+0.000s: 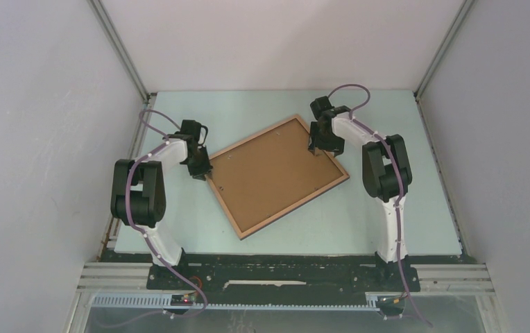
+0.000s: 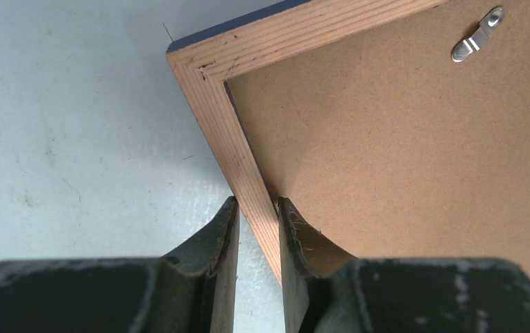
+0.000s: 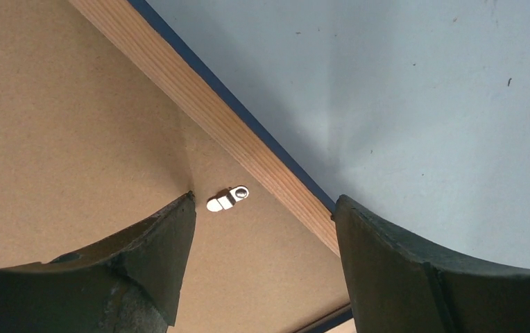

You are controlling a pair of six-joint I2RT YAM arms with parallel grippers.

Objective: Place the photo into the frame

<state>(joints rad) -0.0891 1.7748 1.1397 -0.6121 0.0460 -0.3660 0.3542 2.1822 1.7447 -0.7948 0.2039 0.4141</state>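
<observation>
Only the brown back of the photo (image 1: 279,170) shows, its print hidden against the desk (image 1: 387,222). Left tool (image 2: 257,202) clamps the frame (image 2: 220,118); right tool (image 3: 263,200) gapes astride its rail.

My left arm (image 1: 137,191) and right arm (image 1: 386,173) are white tubes with chunky black joints. A thin purple cable (image 1: 351,86) runs along each one. My left tool (image 1: 200,168) and right tool (image 1: 317,147) are black, with dark, scuffed, curved fingers (image 3: 158,257).

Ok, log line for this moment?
left claw: clamped on brown wooden rectangular frame rail | right claw: open, straddling opposite rail | brown fibreboard-backed photo: inside frame
</observation>
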